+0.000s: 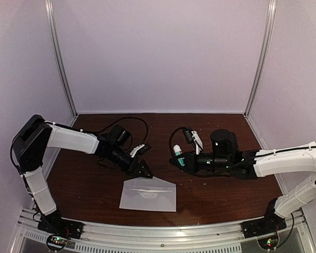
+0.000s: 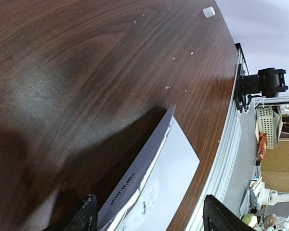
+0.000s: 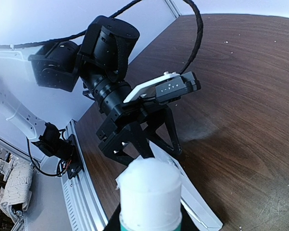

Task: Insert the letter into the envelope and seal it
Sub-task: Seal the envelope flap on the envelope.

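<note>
1. Nearest to me, the metal rail [image 1: 163,232] at the table's front edge carries both arm bases.

2. The envelope [image 1: 148,194] lies flat on the dark wooden table [image 1: 84,195], just beyond the rail and between the two arms, slightly nearer the left one. It is pale, with a faint seam mark at its middle. In the left wrist view a greyer strip runs along its far edge, which casts a shadow on the wood. I cannot tell the letter apart from the envelope in any view.

3. The left gripper [image 1: 141,169] hangs over the envelope's far edge with its jaws spread wide and nothing between them. The left wrist view shows one finger on either side of the paper. I cannot tell whether the tips touch it.

4. The right gripper [image 1: 176,160] sits a little farther back and to the right, apart from the envelope. It is clenched on a white-topped, teal-bodied stick [image 1: 178,153], which points upward.

5. The left wrist view shows pale crumbs scattered on the wood and a small white cylindrical piece [image 2: 209,11] lying well away from the envelope.

6. Farthest off, the plain enclosure walls [image 1: 163,52] close the scene.
</note>
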`<move>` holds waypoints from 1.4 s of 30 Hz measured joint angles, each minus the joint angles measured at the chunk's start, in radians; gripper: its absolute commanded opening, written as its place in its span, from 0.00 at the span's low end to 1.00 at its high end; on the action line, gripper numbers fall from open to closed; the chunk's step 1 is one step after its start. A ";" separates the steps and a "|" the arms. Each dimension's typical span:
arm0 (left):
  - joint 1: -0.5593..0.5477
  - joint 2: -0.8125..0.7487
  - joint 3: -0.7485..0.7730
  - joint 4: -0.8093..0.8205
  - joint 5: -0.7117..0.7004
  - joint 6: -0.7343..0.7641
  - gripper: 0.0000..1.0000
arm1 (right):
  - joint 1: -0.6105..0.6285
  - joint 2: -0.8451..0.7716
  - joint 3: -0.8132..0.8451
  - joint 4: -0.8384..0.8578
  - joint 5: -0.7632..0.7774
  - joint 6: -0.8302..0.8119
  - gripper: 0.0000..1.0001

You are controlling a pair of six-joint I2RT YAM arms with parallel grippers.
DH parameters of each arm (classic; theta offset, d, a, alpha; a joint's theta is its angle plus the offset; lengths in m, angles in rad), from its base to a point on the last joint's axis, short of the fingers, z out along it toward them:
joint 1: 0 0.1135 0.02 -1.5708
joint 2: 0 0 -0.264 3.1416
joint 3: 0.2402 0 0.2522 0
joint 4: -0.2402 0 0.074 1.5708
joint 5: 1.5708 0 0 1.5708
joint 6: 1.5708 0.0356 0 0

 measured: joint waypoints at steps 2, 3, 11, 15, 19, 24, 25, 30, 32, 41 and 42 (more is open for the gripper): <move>-0.011 -0.012 -0.013 -0.002 0.000 0.000 0.76 | 0.000 -0.002 -0.006 0.000 0.000 0.002 0.05; -0.018 -0.019 -0.020 -0.004 -0.001 0.000 0.76 | 0.000 -0.003 -0.008 -0.001 0.000 0.003 0.05; -0.061 -0.076 -0.064 -0.008 -0.027 -0.009 0.76 | -0.002 -0.008 -0.011 -0.002 0.001 0.009 0.04; -0.079 -0.103 -0.086 -0.006 -0.044 -0.024 0.76 | 0.002 -0.008 -0.011 -0.006 0.002 0.011 0.04; -0.088 -0.136 -0.127 0.014 -0.056 -0.048 0.76 | 0.013 -0.001 -0.011 -0.008 0.012 0.017 0.03; -0.095 -0.155 -0.179 0.048 -0.064 -0.084 0.76 | 0.040 0.035 -0.011 -0.027 0.030 0.021 0.02; -0.097 -0.158 -0.189 0.055 -0.066 -0.091 0.77 | 0.047 0.046 -0.010 -0.028 0.033 0.022 0.02; -0.104 -0.180 -0.226 0.088 -0.070 -0.124 0.77 | 0.078 0.100 0.002 -0.029 0.043 0.042 0.01; -0.109 -0.188 -0.233 0.097 -0.072 -0.134 0.77 | 0.089 0.121 0.005 -0.028 0.047 0.055 0.01; -0.129 -0.242 -0.284 0.146 -0.088 -0.180 0.77 | 0.117 0.233 0.049 -0.018 0.062 0.127 0.00; -0.131 -0.251 -0.288 0.151 -0.089 -0.186 0.77 | 0.119 0.241 0.052 -0.015 0.063 0.132 0.00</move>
